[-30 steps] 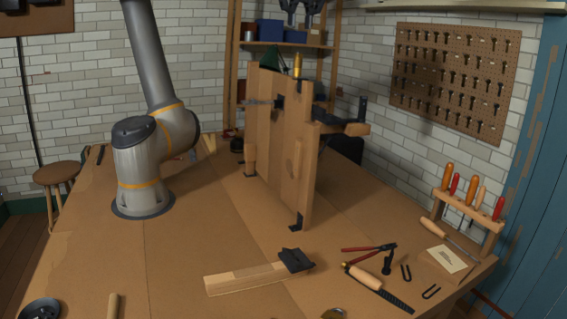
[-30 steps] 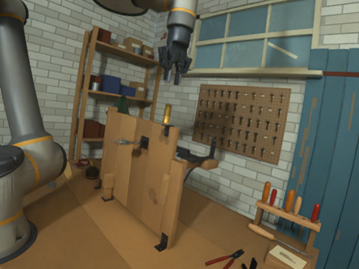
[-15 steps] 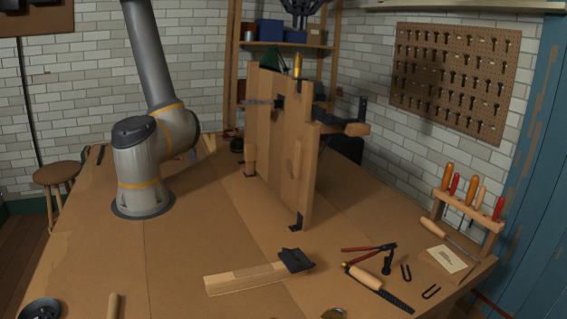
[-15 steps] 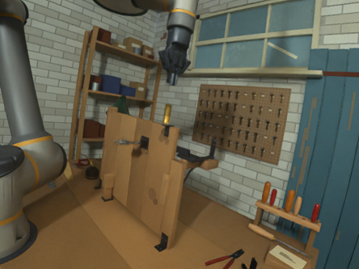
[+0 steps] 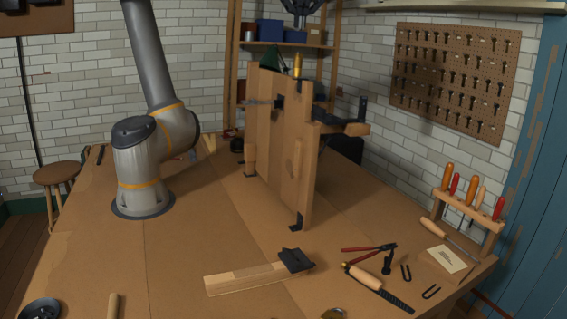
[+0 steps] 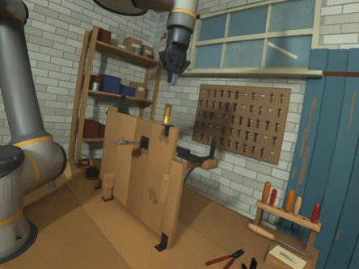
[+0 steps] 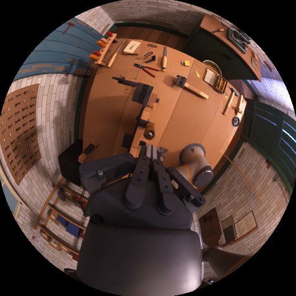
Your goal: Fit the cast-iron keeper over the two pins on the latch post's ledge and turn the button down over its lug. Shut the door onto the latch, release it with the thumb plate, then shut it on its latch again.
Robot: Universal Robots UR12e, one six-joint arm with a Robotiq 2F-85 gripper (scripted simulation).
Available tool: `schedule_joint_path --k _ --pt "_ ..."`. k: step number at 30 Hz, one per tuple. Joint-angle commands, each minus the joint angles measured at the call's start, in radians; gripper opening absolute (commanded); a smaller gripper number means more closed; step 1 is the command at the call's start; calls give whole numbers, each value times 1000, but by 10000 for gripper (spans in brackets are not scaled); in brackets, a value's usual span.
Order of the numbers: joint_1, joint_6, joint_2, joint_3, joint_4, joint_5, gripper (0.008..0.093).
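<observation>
The latch post's ledge is partly hidden behind the plank door (image 5: 283, 145), which stands on the bench shut or nearly shut against it. The post (image 5: 357, 129) shows as a wooden block with a black bracket near the back wall. The cast-iron keeper (image 5: 296, 259) sits at the end of a loose timber batten (image 5: 247, 277) on the near part of the bench. My gripper (image 6: 173, 78) hangs high above the door's top edge, closed and empty. In the wrist camera the closed gripper (image 7: 152, 152) points down at the door's top edge (image 7: 144, 118).
A chisel rack (image 5: 468, 206) stands at the bench's right edge, with pliers (image 5: 369, 251), a file (image 5: 376, 283) and staples (image 5: 406, 273) lying near the keeper. The arm's base (image 5: 140, 176) fills the left of the bench. Shelves (image 5: 281, 41) rise behind the door.
</observation>
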Motion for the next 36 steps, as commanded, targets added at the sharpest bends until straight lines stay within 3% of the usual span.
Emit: schedule_joint_path --k 1,8,14,36 --pt "0 3 0 -1 0 0 80" --pt "0 76 0 -1 0 0 80" --pt "0 234 0 -1 0 0 80" --pt "0 1229 0 -1 0 0 80"
